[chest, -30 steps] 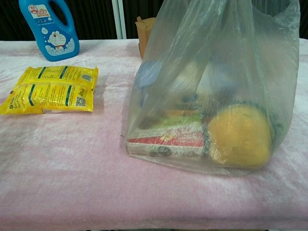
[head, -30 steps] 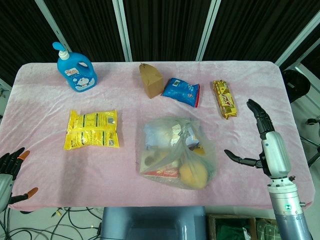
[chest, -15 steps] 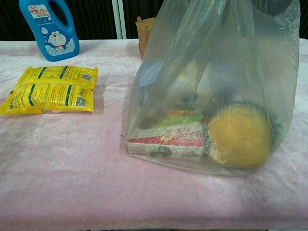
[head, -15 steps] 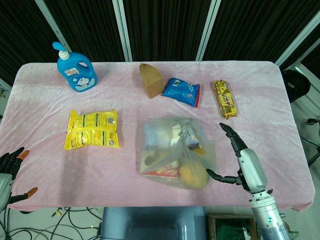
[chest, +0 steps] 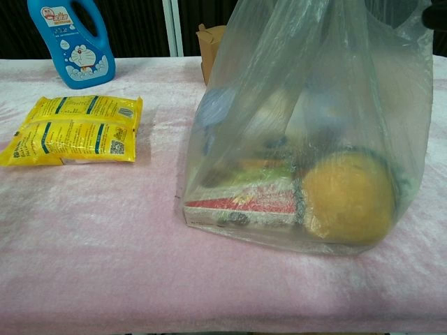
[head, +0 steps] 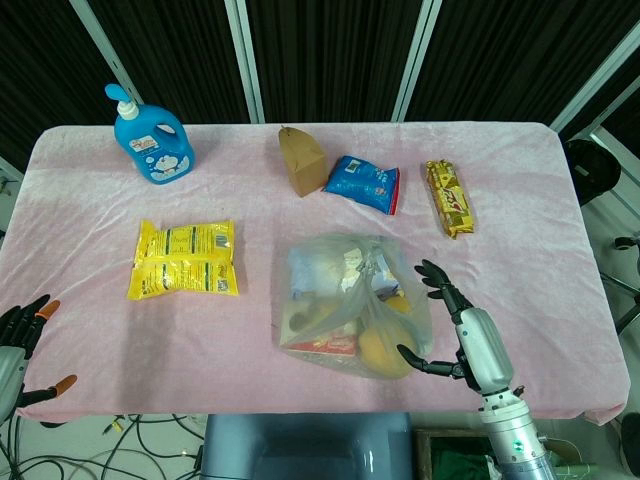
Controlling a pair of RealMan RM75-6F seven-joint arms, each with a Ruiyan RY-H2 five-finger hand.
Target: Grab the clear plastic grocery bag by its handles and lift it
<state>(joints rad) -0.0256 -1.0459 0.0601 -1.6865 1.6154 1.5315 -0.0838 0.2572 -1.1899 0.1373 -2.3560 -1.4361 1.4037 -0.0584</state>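
Clear plastic bag (head: 355, 305) sits on pink table cloth (head: 90, 330), near centre edge, handles slack on top; right hand (head: 462, 335) just beside its right side, fingers spread, empty; left hand (head: 18, 345) at near left corner, fingers apart, empty

The head view is looking steeply down over the whole worktop (head: 90, 310); the chest view is sitting low and close, both sharing the plastic bag (head: 355, 305) (chest: 307, 139).

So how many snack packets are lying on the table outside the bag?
3. The yellow packet lies on the left, the blue packet sits beside the brown carton, and the gold packet is far right. More may hide behind the bag.
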